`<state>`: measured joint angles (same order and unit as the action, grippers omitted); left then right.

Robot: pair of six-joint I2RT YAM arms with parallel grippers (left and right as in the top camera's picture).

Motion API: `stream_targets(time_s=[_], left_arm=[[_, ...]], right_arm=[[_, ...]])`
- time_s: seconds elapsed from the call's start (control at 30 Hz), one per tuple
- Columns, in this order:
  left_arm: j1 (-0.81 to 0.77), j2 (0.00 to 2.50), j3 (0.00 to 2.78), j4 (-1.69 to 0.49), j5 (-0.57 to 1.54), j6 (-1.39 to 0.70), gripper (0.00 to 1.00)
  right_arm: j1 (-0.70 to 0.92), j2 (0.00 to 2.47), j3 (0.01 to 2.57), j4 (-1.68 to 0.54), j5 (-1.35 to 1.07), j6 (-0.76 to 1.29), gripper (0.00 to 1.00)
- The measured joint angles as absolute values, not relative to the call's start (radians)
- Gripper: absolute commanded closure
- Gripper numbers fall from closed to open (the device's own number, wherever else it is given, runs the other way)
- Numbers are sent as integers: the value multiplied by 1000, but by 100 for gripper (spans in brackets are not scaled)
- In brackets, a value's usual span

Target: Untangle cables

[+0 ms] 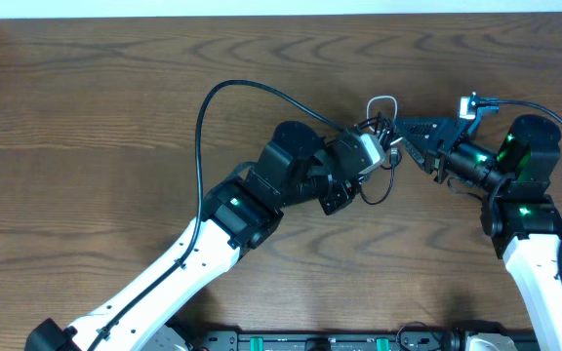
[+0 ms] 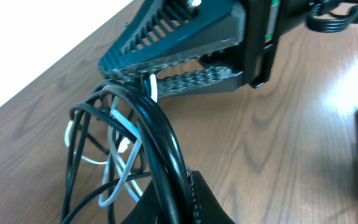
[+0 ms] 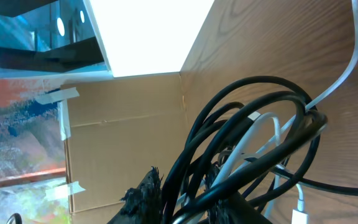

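The cables (image 1: 382,101) hang in one bunch at the table's middle, between both grippers. Several black cords and a thin white one (image 2: 118,155) loop together. My left gripper (image 1: 386,148) reaches in from the lower left and is shut on the black cords (image 2: 160,137), which run between its fingers (image 2: 199,198). My right gripper (image 1: 398,133) comes from the right; its ribbed teal jaws (image 2: 135,78) are part open at the top of the bunch. In the right wrist view black and white loops (image 3: 253,118) pass between its fingers (image 3: 149,190), and a white plug (image 3: 300,214) hangs low.
The left arm's thick black wire (image 1: 203,107) arcs over the table on the left. A cardboard wall (image 3: 123,143) stands beyond the table's end. A black rail (image 1: 310,341) runs along the front edge. Bare wood (image 1: 86,117) lies all around.
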<state>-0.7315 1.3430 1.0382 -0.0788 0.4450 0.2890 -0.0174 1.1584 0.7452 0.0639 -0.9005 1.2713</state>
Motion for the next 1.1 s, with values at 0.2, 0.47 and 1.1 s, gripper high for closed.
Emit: stream_targets(time_s=[0.2, 0.47, 1.1], left_arm=[[-734, 1343, 1038, -94, 363, 289, 92], [-735, 1343, 1038, -100, 300, 288, 93], [-744, 1345, 1038, -78, 342, 262, 93]], right_arm=[[-17, 1159, 745, 65, -903, 1271, 79], [-15, 1159, 745, 105, -936, 1271, 79], [38, 1158, 745, 109, -926, 1267, 84]])
